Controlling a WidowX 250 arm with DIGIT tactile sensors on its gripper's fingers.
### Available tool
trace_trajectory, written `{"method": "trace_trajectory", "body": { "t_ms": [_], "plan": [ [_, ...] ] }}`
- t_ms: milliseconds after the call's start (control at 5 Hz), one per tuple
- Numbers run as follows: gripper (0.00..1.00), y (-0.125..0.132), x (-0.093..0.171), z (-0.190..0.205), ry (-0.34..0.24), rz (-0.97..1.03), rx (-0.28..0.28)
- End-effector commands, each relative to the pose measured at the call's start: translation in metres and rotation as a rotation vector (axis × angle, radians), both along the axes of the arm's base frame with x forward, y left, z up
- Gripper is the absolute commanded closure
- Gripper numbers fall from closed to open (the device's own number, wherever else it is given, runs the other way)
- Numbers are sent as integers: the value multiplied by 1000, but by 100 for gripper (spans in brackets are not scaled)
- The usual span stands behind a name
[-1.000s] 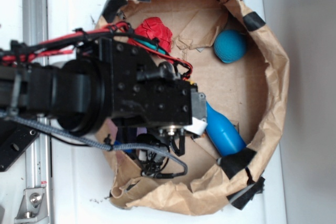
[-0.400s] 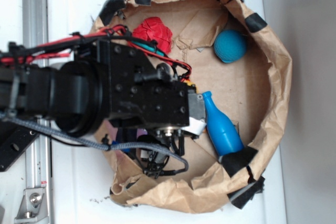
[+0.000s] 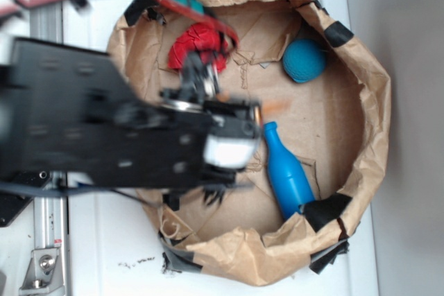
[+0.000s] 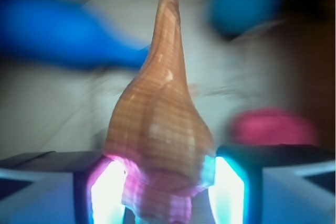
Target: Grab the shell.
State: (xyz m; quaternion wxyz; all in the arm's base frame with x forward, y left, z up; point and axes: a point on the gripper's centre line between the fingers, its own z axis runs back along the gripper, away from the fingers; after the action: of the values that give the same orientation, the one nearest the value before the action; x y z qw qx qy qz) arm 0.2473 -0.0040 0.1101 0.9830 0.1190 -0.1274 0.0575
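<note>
In the wrist view we see the shell (image 4: 160, 129) seated between the two fingers (image 4: 107, 190), which are clamped on its wide lower body from the left and the right, with contact on both flanks. The long axis of the shell runs straight out from the fingers: the broad end sits at the pads and the narrow orange-brown tip points away from the gripper (image 4: 163, 187), toward the blue bottle (image 4: 63, 35) and the blue ball (image 4: 241, 3) in the blurred background. The grip therefore falls across the short axis of the shell, near its base, and the tapering spire stands free of any contact. In the exterior view the arm is motion-blurred above the brown paper ring (image 3: 361, 123); only a faint orange streak just beside the gripper (image 3: 232, 147) suggests the tip of the shell there. We judge that the grasp is made and that the next move depends on the shell staying centred, since its tapered sides could let it slide forward.
</note>
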Motion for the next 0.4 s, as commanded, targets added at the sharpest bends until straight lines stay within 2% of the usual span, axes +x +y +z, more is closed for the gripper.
{"method": "trace_trajectory", "body": {
  "t_ms": [0,200],
  "plan": [
    [100,7,-5,79,-83,87,-106],
    [100,5,-6,79,-79,80,-149]
  ]
}}
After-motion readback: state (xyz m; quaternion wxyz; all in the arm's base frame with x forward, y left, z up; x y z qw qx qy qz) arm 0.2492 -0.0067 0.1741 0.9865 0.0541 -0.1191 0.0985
